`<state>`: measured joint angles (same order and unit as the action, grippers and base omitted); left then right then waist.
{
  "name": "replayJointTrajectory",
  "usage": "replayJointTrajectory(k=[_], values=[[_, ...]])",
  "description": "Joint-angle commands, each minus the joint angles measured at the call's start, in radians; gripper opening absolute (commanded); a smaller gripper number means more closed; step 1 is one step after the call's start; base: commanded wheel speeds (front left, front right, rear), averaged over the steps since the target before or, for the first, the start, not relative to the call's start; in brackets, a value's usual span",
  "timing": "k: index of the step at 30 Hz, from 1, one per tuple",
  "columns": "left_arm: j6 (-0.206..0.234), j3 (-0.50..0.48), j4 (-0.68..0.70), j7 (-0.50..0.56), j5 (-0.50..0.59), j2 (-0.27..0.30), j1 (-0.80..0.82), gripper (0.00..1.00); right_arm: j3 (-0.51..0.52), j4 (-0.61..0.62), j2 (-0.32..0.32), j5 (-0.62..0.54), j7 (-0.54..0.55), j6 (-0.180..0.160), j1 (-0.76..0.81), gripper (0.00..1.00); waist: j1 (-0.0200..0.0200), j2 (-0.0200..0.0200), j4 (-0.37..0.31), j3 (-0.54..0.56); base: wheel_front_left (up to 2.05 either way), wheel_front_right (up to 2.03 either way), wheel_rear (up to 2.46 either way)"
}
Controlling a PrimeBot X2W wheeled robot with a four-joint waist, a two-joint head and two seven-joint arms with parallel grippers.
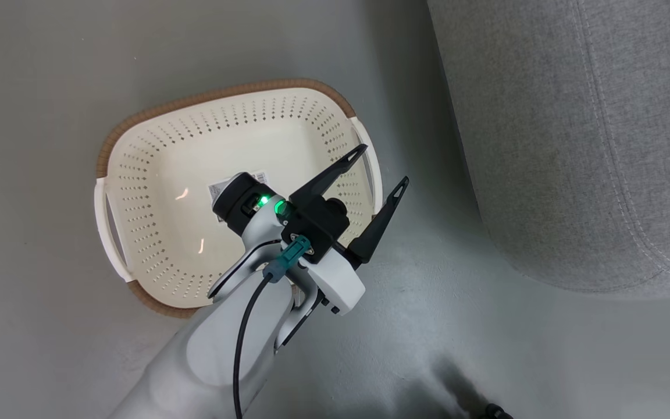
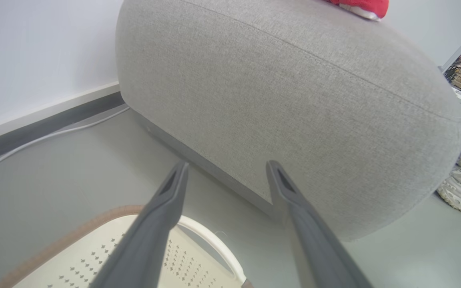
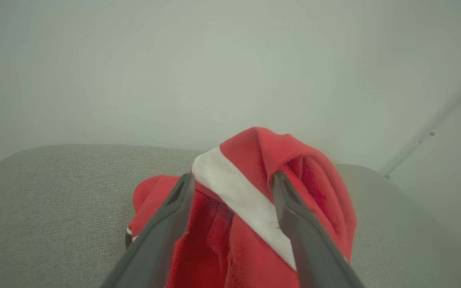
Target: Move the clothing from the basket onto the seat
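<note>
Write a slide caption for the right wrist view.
Open right claw straddling the red clothing heaped on the grey seat.

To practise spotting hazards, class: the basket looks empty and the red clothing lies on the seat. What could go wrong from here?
The clothing bulges up between the open fingers of the right gripper; pulling back could snag it and drag it off the seat. In the left wrist view it seems to lie near the seat's rounded edge, so it might slide down. The left gripper hangs open over the rim of the basket and could knock it.
</note>
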<state>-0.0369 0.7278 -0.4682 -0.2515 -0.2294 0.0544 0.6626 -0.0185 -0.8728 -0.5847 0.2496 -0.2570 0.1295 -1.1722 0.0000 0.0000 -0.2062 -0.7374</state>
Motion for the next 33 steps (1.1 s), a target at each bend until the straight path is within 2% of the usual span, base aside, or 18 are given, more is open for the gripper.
replayJointTrajectory(k=[1, 6, 12, 18, 26, 33], values=[[0.012, -0.022, 0.027, -0.010, -0.007, -0.004, 0.005, 1.00, -0.019, 0.056, -0.033, 0.028, -0.005, 0.001, 0.068, 1.00, 0.0000, 0.0000, 0.010, 0.025, 0.00, 0.00, 0.00], [0.035, -0.074, 0.072, -0.010, -0.016, -0.004, -0.033, 1.00, -0.083, 0.206, -0.030, 0.096, -0.005, 0.001, 0.240, 1.00, 0.0000, 0.0000, 0.026, 0.108, 0.00, 0.00, 0.00], [0.058, -0.158, 0.110, -0.010, -0.005, 0.006, -0.103, 1.00, -0.127, 0.339, -0.018, 0.118, -0.005, 0.001, 0.370, 1.00, 0.0000, 0.0000, 0.055, 0.218, 0.00, 0.00, 0.00], [0.074, -0.263, 0.152, -0.010, -0.003, 0.011, -0.185, 1.00, -0.154, 0.461, 0.020, 0.142, -0.005, 0.001, 0.477, 1.00, 0.0000, 0.0000, 0.096, 0.323, 0.00, 0.00, 0.00], [0.080, -0.427, 0.185, -0.010, 0.002, 0.024, -0.314, 1.00, -0.196, 0.556, 0.075, 0.178, -0.005, 0.001, 0.603, 1.00, 0.0000, 0.0000, 0.155, 0.448, 0.00, 0.00, 0.00], [0.078, -0.547, 0.191, -0.010, 0.014, 0.028, -0.407, 1.00, -0.209, 0.587, 0.114, 0.181, -0.005, 0.001, 0.728, 1.00, 0.0000, 0.0000, 0.203, 0.543, 0.00, 0.00, 0.00]])
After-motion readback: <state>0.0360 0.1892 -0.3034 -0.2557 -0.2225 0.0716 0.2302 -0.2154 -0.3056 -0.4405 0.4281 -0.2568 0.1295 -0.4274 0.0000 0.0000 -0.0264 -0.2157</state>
